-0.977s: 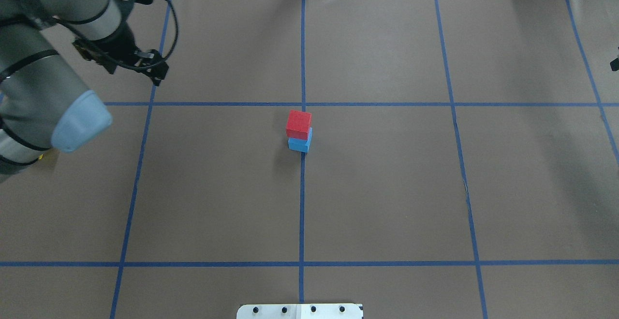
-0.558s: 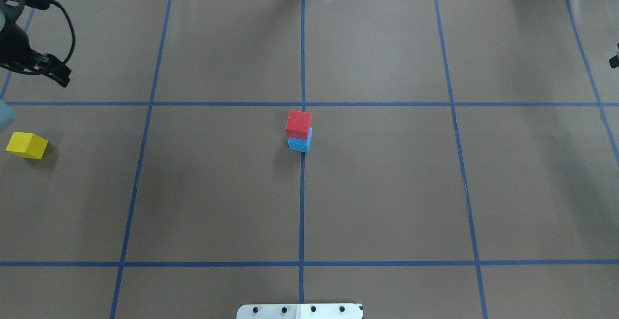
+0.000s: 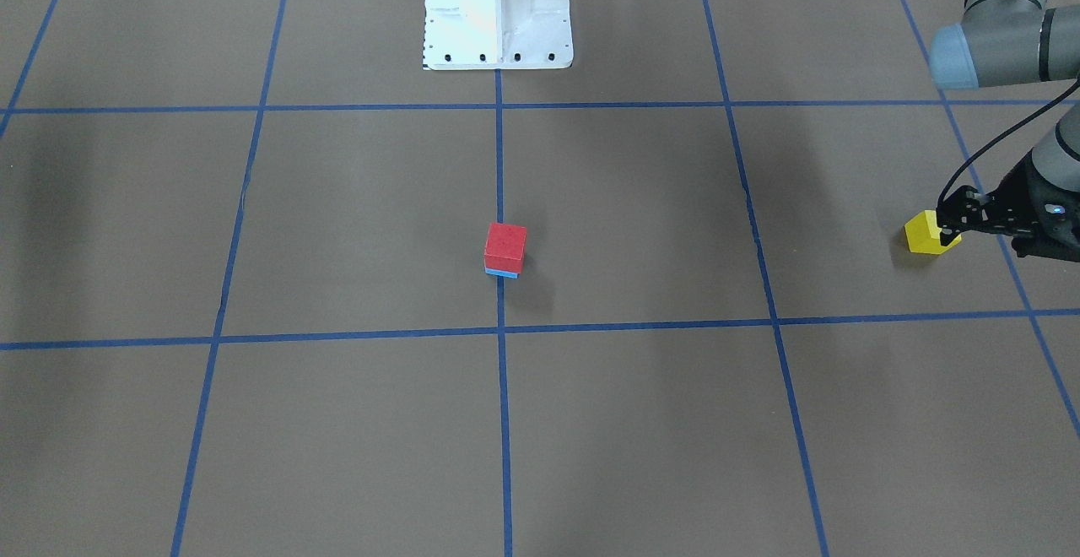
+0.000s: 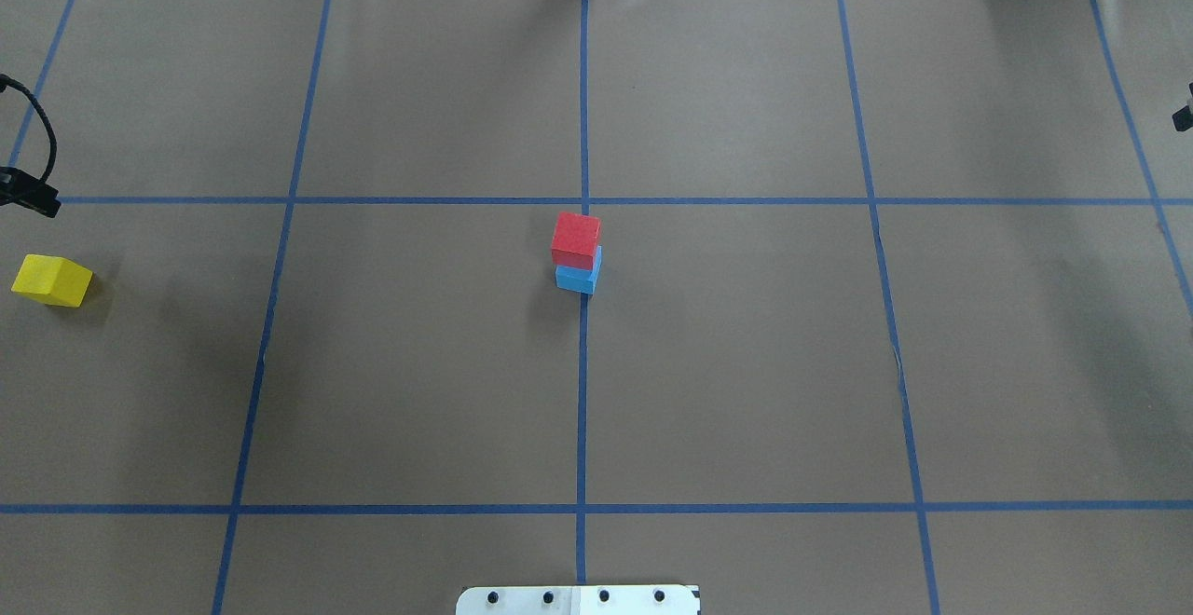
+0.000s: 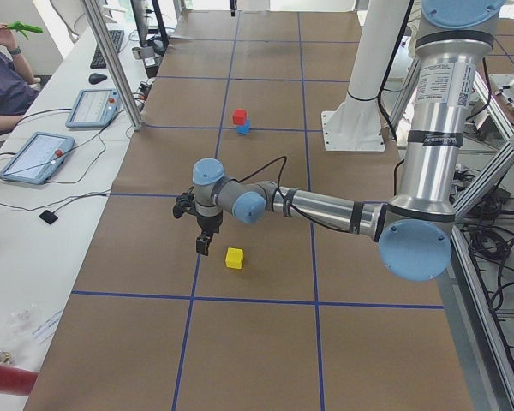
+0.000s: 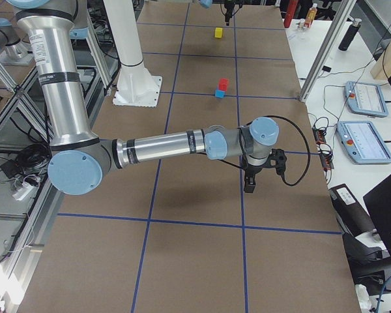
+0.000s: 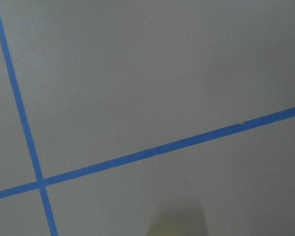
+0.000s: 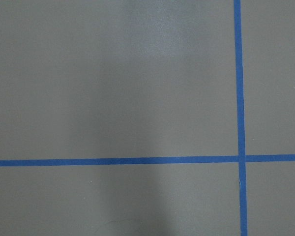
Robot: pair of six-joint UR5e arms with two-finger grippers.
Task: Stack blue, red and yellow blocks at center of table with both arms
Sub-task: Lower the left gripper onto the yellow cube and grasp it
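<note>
Front-facing view: red block (image 3: 505, 246) sits off-centre on blue block (image 3: 501, 273), on the centre tape line (image 3: 499, 177) of the brown-papered table (image 3: 337, 219). Yellow block (image 3: 923, 235) stands alone, far out on the robot's left. The left gripper (image 3: 947, 214) overlaps its edge here, and I cannot tell how wide its jaws are.

Overhead: the yellow block lies free and the gripper tip at the frame edge is apart from it, gripping nothing I can see.

Left side view: that gripper points down, just beside the yellow block.

Right side view: right gripper (image 6: 249, 186) hangs over paper, well apart from the stack; jaws unreadable.

Wrist views: paper and tape, with a yellow blur at the bottom of the left one.
</note>
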